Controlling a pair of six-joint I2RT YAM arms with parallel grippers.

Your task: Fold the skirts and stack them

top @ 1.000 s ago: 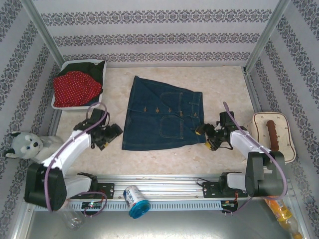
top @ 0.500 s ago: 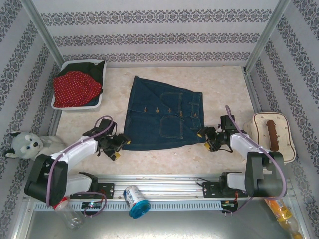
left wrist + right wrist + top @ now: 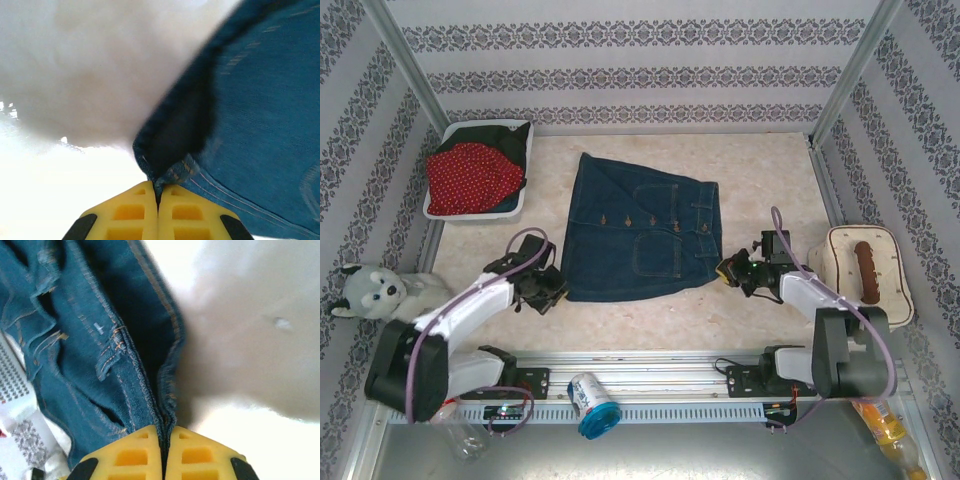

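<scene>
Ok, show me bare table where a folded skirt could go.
Widest bare table: far right, between the denim skirt and the wall. Also the strip in front of it. Crowded: the basket corner, and the skirt's near corners, pinched by left claw and right claw.

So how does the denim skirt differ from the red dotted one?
The denim skirt lies spread flat mid-table; the red polka-dot skirt sits bunched in the white basket. The left gripper and right gripper pinch the denim skirt's near corners; the red polka-dot skirt is untouched. Neither is folded.

Left arm, right arm low — jaws shut.
</scene>
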